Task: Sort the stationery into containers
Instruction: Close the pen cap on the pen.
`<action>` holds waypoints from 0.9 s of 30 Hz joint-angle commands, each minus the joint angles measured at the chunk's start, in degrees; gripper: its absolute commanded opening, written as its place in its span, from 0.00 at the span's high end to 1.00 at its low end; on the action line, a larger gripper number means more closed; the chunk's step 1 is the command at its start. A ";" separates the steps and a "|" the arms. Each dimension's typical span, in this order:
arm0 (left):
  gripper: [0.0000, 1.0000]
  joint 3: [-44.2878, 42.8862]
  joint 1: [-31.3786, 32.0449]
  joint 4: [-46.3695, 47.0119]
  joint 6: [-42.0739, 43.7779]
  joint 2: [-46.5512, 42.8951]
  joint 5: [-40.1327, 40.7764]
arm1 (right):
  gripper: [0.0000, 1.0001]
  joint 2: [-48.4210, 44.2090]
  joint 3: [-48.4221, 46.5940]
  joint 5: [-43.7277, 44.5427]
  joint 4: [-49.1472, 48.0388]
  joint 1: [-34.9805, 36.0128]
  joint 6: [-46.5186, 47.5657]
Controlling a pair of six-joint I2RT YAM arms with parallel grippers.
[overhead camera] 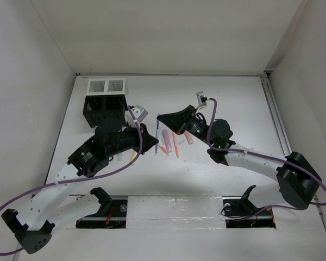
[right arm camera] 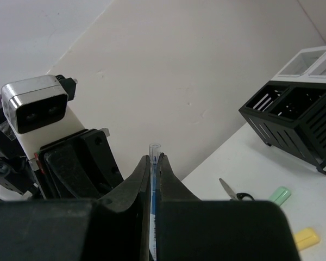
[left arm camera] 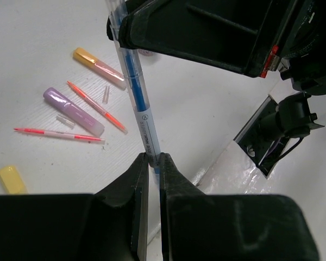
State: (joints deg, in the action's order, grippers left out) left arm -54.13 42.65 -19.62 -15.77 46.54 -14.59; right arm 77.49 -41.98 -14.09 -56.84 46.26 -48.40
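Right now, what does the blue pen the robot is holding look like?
The blue pen is a thin, clear plastic tube with blue ink inside and tiny black printing on its side. It is held tilted above the table, pinched near one end by the left gripper and near the other by the right gripper.

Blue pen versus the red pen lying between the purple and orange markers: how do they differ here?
The blue pen is clamped by both the left hand and the right hand; the red pen lies loose on the table, untouched. The blue pen has a clear barrel with blue inside; the red pen looks orange-red. Both are thin pens.
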 commanded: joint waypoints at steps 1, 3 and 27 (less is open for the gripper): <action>1.00 -3.18 -0.20 11.01 1.88 -1.90 -0.70 | 1.00 2.39 -0.91 -7.97 6.74 1.99 2.00; 1.00 -3.18 -0.20 11.00 1.88 -1.90 -1.23 | 1.00 3.01 -0.91 -8.67 6.74 1.99 2.00; 1.00 -2.65 -0.20 9.42 1.88 -0.75 2.89 | 0.82 1.34 1.81 -11.05 0.60 -0.12 1.47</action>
State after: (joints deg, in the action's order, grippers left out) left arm -54.13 42.68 -21.08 -14.83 46.41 -14.61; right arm 78.61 -42.15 -18.02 -58.04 45.43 -47.92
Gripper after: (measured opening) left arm 0.036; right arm 0.182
